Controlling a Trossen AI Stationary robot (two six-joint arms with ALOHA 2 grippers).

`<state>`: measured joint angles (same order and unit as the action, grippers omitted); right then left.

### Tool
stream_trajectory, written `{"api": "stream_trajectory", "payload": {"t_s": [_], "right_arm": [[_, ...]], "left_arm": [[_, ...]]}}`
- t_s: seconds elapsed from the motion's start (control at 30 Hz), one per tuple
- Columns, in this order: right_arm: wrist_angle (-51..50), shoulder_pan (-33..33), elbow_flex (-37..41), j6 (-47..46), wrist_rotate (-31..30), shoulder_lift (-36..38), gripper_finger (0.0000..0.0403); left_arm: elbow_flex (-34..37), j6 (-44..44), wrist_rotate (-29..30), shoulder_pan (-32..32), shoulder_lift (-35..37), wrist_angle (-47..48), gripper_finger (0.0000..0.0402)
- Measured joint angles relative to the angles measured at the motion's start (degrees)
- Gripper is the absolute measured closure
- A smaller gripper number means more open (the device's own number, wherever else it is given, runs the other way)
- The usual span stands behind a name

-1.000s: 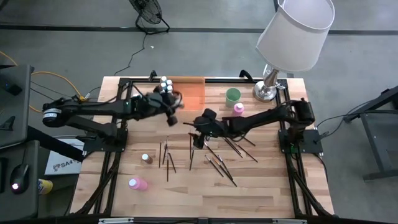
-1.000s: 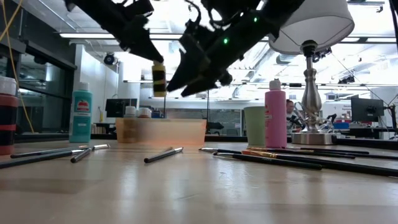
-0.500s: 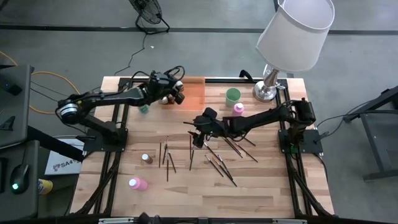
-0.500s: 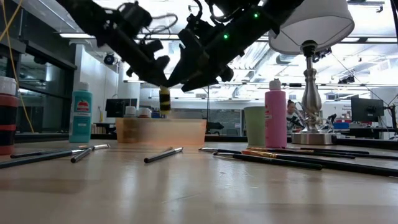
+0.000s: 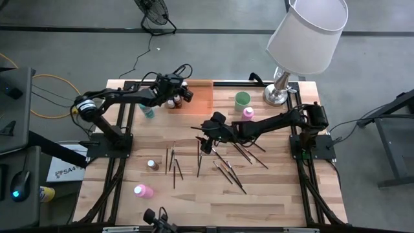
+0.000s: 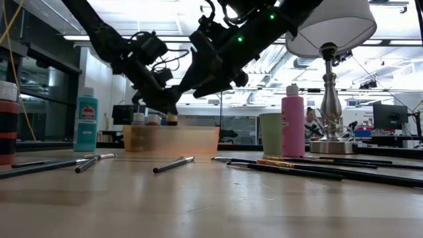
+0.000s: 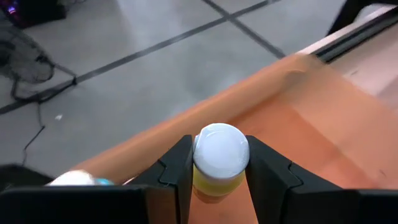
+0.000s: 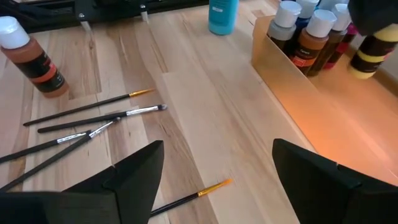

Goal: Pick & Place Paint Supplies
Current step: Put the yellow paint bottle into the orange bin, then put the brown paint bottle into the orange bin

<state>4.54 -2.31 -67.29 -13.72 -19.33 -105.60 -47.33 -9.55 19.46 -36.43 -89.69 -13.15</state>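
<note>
On the tabletop (image 5: 272,188), going left to right: a pink bottle (image 5: 143,191) lies near the front-left edge with bare wood around it, and a brown bottle (image 5: 152,165) stands just behind it. A teal bottle (image 5: 149,112) stands near the rear-left edge, just outside the tray (image 5: 202,97).

The left tool (image 7: 217,180) is over the tray's left end, at the back edge of the tabletop. Its jaws are closed on a yellow bottle (image 7: 217,165) with a white cap, one finger on each side of it. In the low view the bottle hangs at about the level of the tray's rim; whether it touches the tray floor I cannot tell. Other capped bottles (image 8: 308,37) stand packed in that same end, close beside the yellow one. The tray's right part is bare orange floor.

Brushes (image 5: 174,165) lie scattered across the middle of the tabletop, some crossing, some apart; more brushes (image 5: 233,175) run rightward under the right arm. The front strip of the tabletop holds nothing but wood.

The right tool (image 8: 217,180) hangs above the middle, in front of the tray's front wall, its jaws spread wide and holding nothing. A single brush (image 8: 189,198) with an orange tip lies under it.

Further right, a second pink bottle (image 5: 248,112) stands just in front of the green cup (image 5: 242,99), and the lamp (image 5: 278,90) fills the rear-right corner.
</note>
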Motion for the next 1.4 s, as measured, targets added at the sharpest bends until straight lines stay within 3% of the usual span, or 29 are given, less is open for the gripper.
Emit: {"api": "stream_trajectory", "payload": {"t_s": [0.5, 0.7, 0.97, 1.2, 1.4], "right_arm": [[0.0, 0.0, 0.0, -0.2, 0.0, 0.0, 0.011], [0.0, 0.0, 0.0, -0.3, 0.3, 0.0, 0.011], [0.0, -0.3, 0.0, -1.3, 1.4, 0.0, 0.011], [-0.4, -0.4, 0.0, -1.3, 1.3, 0.0, 0.011], [-3.2, -1.1, 0.0, -1.6, -1.7, 0.0, 0.011]], "left_arm": [[0.0, -2.5, 3.4, -0.3, -0.7, 2.5, 0.029], [0.0, -3.0, 4.3, -0.3, -0.6, 3.4, 0.0243], [-0.1, -3.4, 4.3, -0.3, -0.6, 3.3, 0.0235], [-5.3, -0.8, 2.7, 0.1, 0.0, 9.8, 0.0233], [-6.1, 2.4, 0.5, 1.8, 5.9, 15.1, 0.0232]]}}
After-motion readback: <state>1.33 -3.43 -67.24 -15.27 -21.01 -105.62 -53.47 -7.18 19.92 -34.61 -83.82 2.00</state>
